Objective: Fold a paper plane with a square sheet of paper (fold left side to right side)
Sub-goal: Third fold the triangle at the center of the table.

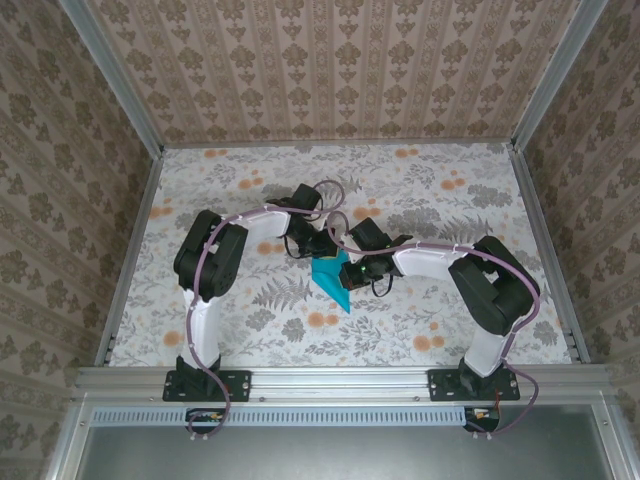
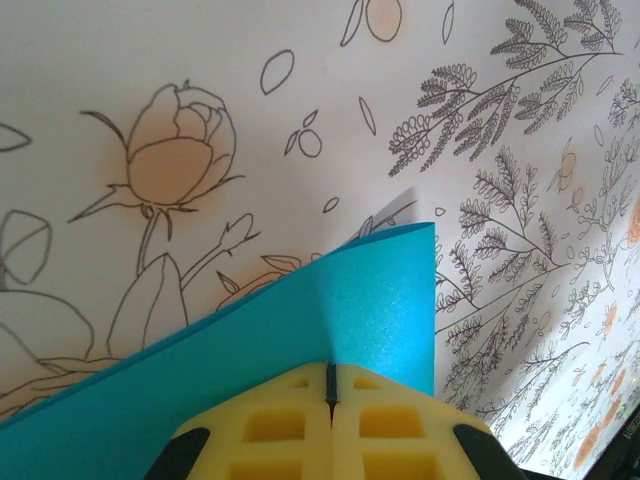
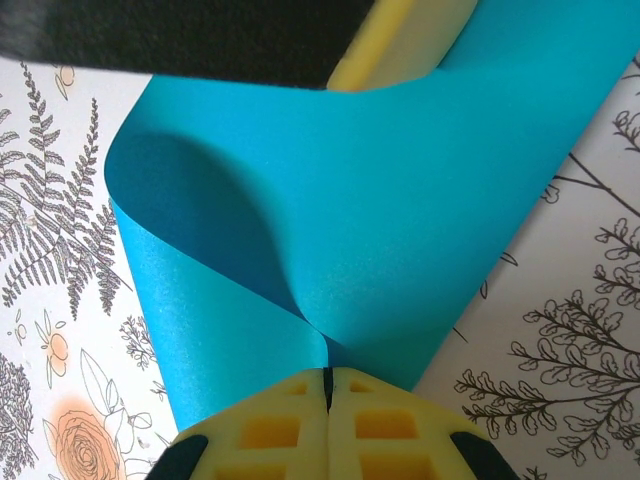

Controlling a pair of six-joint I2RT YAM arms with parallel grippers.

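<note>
The square sheet of paper (image 1: 333, 283) is turquoise, and from above it looks like a narrow wedge pointing toward the near edge of the table. Both grippers meet at its top end in mid-table. My left gripper (image 1: 319, 244) is shut on it. In the left wrist view the yellow fingers (image 2: 270, 425) press together at the gripper (image 2: 331, 385), with the sheet (image 2: 300, 330) pinched between them. My right gripper (image 1: 344, 258) is also shut on it. At that gripper (image 3: 327, 376) the paper (image 3: 400, 200) curls into a loop. The left finger (image 3: 400, 40) shows at the top.
The table (image 1: 250, 190) has a floral cloth and lies open on all sides of the grippers. Wallpapered walls (image 1: 330, 60) enclose it at the left, back and right. A metal rail (image 1: 340, 378) carrying both arm bases runs along the near edge.
</note>
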